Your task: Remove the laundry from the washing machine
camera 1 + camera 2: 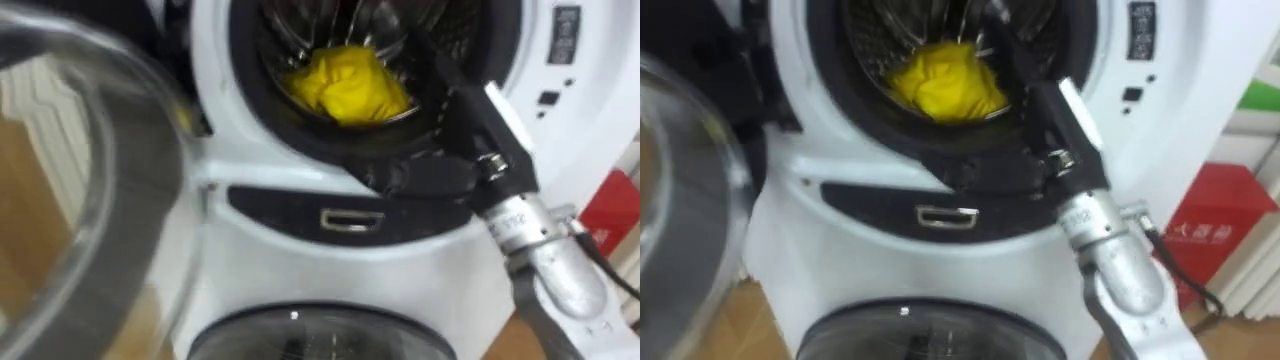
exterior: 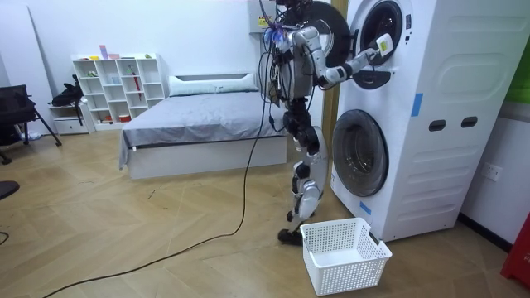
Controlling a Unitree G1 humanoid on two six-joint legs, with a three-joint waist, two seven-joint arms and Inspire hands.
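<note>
The clothes are one bright yellow, crumpled bundle. It lies low in the steel drum of the upper washing machine, just behind the dark rubber rim. The right hand is at the lower right edge of the opening, near the bundle. Its fingers are wide apart. The round glass door stands swung open at the left, so the opening is free. In the room view the robot stands upright before the machine, and a white basket stands on the floor near its feet.

Yellow cloth in washer drum
</note>
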